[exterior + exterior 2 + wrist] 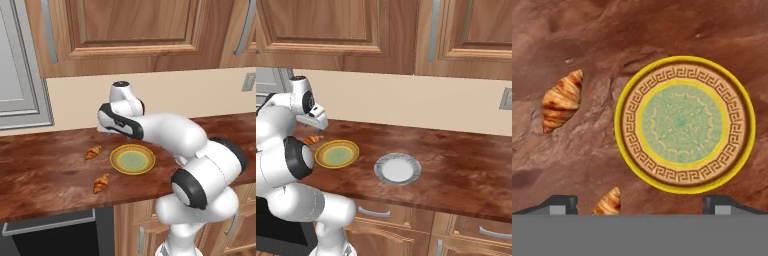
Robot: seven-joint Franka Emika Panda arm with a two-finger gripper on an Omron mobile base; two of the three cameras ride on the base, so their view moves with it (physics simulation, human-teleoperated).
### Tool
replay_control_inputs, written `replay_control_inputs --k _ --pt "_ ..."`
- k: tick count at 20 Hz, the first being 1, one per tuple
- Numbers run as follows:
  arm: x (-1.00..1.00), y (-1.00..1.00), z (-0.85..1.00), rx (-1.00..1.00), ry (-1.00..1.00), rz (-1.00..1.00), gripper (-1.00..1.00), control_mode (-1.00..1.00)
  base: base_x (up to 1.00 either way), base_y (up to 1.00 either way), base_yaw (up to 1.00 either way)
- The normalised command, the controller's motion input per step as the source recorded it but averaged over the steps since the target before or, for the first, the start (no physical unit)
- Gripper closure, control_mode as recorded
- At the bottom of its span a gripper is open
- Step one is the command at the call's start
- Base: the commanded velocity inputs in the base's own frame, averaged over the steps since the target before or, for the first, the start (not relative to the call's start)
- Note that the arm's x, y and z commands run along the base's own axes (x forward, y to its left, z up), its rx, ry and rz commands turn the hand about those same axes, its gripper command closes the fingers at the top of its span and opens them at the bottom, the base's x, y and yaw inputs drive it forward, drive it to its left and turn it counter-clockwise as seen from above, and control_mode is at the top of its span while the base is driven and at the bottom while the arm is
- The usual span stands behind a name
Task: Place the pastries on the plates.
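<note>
— So, where are your fingers right now?

— My gripper [640, 205] hangs above the brown stone counter [45, 165], looking straight down. Both fingertips [562, 204] sit wide apart at the bottom of the hand view, released, with nothing between them.

— And the plates?

— Below me is the yellow-rimmed plate [685, 124], pale green centre, a key-pattern band around it, bare. The grey-white plate [397, 168] lies further along the counter in the right base view, apart from the yellow one and bare too.

— The croissants?

— Both on the counter, off the plates. One croissant [561, 100] lies near the yellow plate's rim but not touching it. The second croissant [609, 202] pokes up between my fingertips, nearer one of them, partly hidden by the grey gripper body. From the left base view, one [92, 152] is beside the plate, the other [101, 183] closer to the counter's front edge
</note>
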Motion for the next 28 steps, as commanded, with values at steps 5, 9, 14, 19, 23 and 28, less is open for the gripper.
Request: replay_control_inputs --k 5,9,14,19,23,28 --pt "0.30 0.28 -0.28 0.00 0.06 0.00 -1.00 -1.00 0.00 0.00 0.00" --pt "0.29 0.24 -0.29 0.00 0.03 0.00 -1.00 -1.00 0.00 0.00 0.00" --pt "0.22 0.22 -0.33 0.00 0.00 0.00 -1.00 -1.00 0.00 0.00 0.00" --pt "0.14 0.12 -0.22 0.00 0.00 0.00 -1.00 -1.00 0.00 0.00 0.00" --pt "0.19 0.11 -0.18 0.00 0.00 0.00 -1.00 -1.00 0.00 0.00 0.00" --pt "0.25 0.14 -0.18 0.00 0.00 0.00 -1.00 -1.00 0.00 0.00 0.00"
